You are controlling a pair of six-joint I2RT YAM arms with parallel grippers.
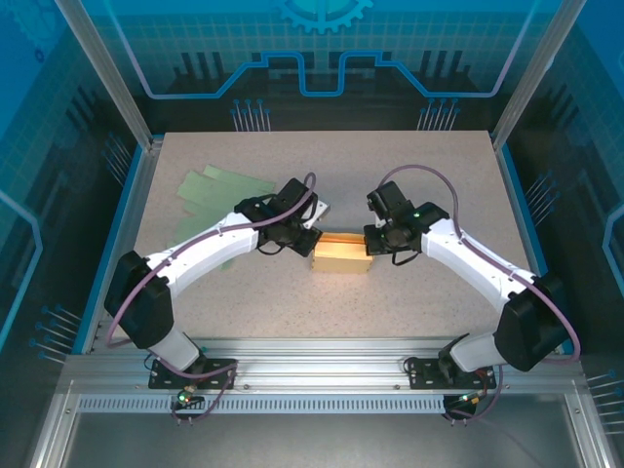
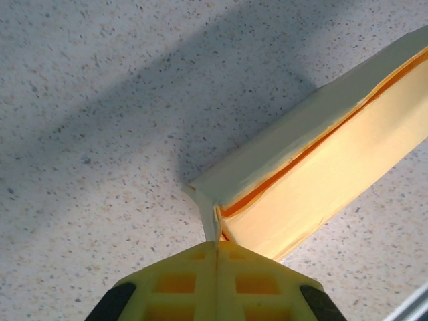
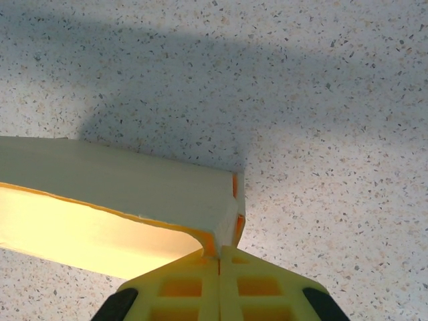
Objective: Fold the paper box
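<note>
At table [image 1: 390, 166] centre, your paper box [image 1: 341, 255] is pinched at both ends: left gripper [image 2: 216, 249] clamped at 9 o'clock, right gripper [image 3: 219, 254] at 3. You have bare surface toward 12 and 6; green sheets [image 1: 219, 187] lie at 10.

A speckled, pale grey-beige stone-look tabletop [image 1: 419, 185] is spreading beneath two lots of paper goods. A long pale yellow paper box [image 1: 341, 256], orange showing along its seams, is being held up above the middle. It is stretching between the jaws of the left gripper [image 1: 312, 239] and the right gripper [image 1: 369, 239], one end meeting each. Flat pale green paper sheets [image 1: 219, 187] are lying overlapped well out to the left of the left jaws, toward the far edge. Soft shadow is falling across the bare surface beyond both pairs of jaws.
</note>
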